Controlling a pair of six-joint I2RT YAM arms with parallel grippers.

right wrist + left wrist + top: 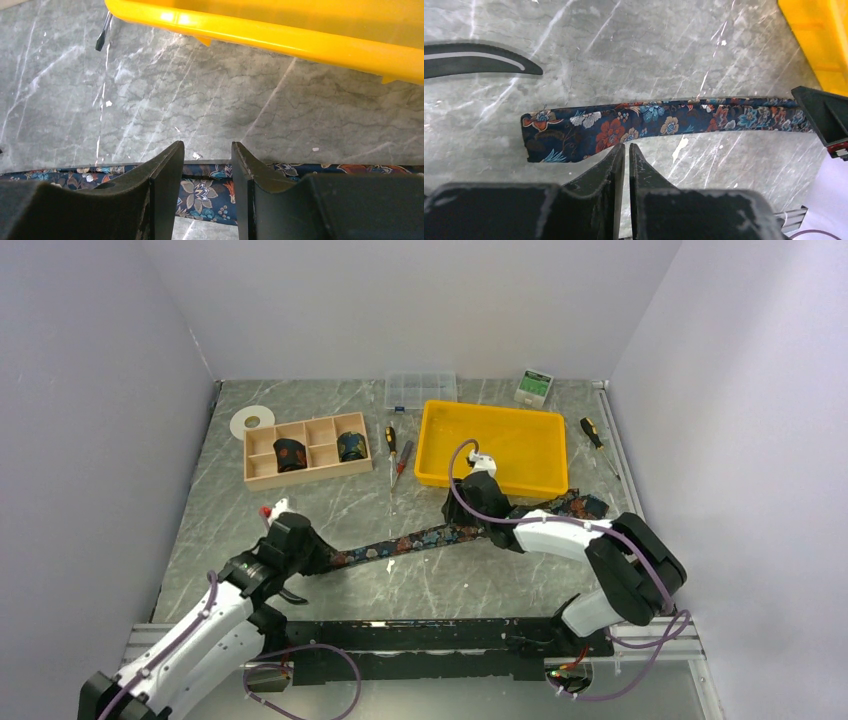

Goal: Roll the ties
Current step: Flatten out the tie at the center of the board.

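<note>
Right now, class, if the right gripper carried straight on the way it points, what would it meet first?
Probably the dark floral fabric tie stretched across the gap of the right gripper; depth is unclear.

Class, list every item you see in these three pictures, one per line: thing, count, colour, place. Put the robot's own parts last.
unrolled tie: one, navy floral, lying flat, front centre
wooden organiser: one, pale wood, back left
rolled ties: two, navy floral, in separate organiser compartments
tape roll: one, white, behind the organiser
clear box: one, transparent, back centre
yellow tray: one, yellow, right of centre
screwdrivers: three, two black-yellow, one red; two left of the tray, one right
small box: one, green-white, back right
table: one, grey marble, under everything
left gripper: one, black, closed on the tie near its end
right gripper: one, black, open, straddling the tie
</note>
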